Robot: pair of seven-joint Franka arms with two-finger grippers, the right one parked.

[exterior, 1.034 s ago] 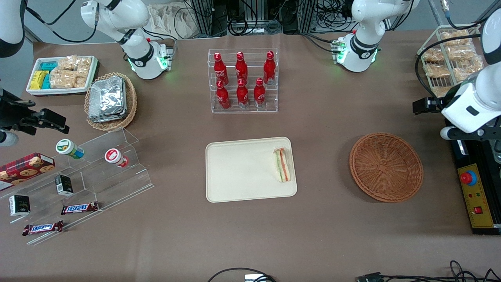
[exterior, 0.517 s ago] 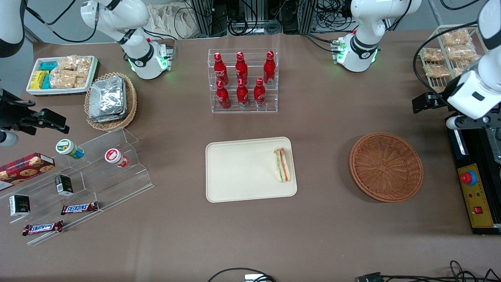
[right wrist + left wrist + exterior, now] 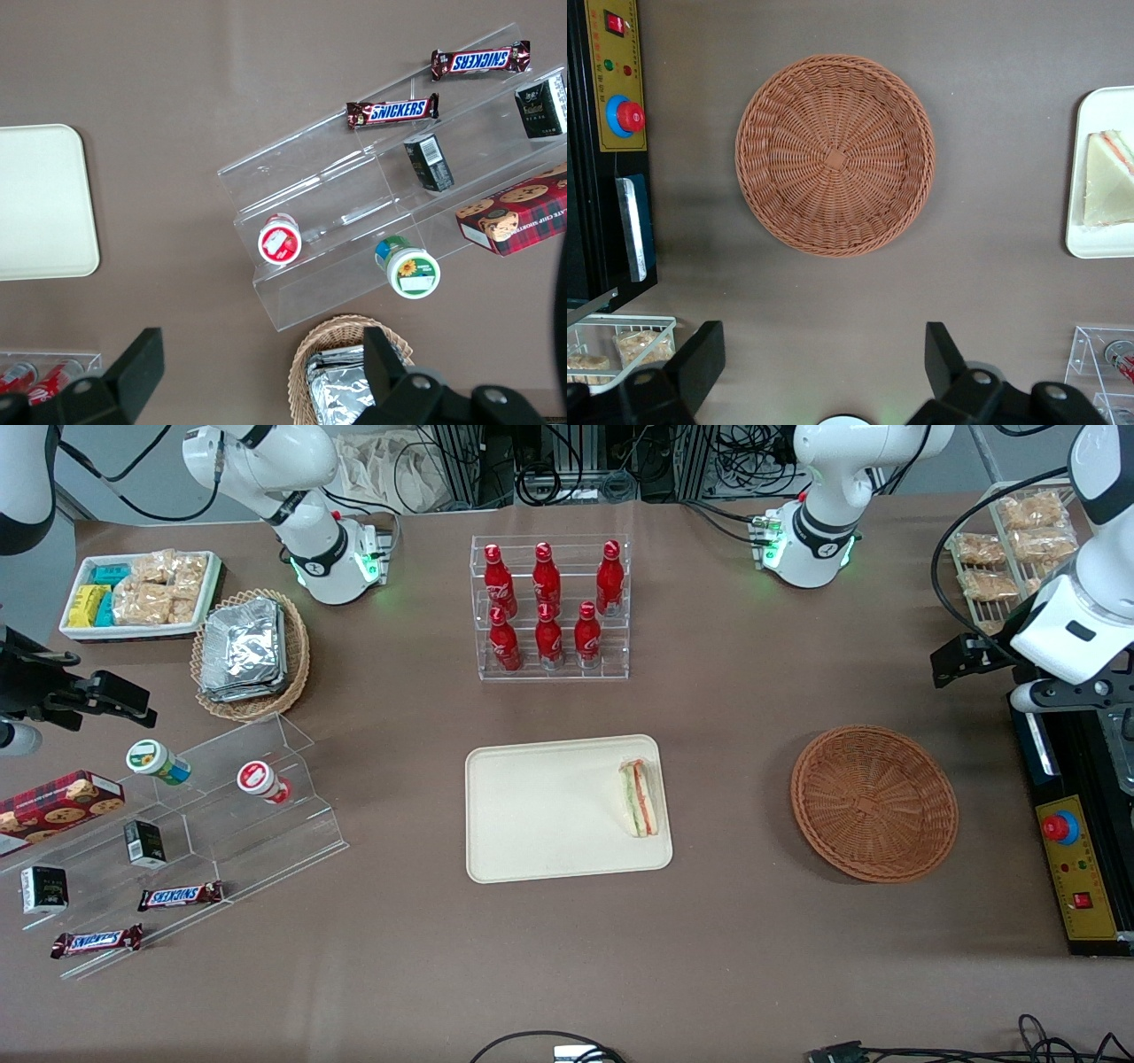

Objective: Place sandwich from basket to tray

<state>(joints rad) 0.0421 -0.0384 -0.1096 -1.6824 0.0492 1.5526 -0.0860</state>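
The sandwich (image 3: pixel 640 798) (image 3: pixel 1107 180), a pale wedge with green and orange-red layers, lies on the cream tray (image 3: pixel 540 815) (image 3: pixel 1099 243) at the edge nearest the basket. The round reddish-brown wicker basket (image 3: pixel 873 803) (image 3: pixel 834 166) holds nothing. My gripper (image 3: pixel 964 659) (image 3: pixel 822 359) hangs open and empty, high over the table near the working arm's end, farther from the front camera than the basket.
A black control box (image 3: pixel 1076 868) (image 3: pixel 618 97) with a red button lies beside the basket. A wire rack of snack packets (image 3: pixel 1019 549) stands near the gripper. A clear rack of red bottles (image 3: pixel 549 607) stands farther back than the tray.
The left arm's hand has turned a little but stayed in place. The sandwich, tray and basket have not moved.
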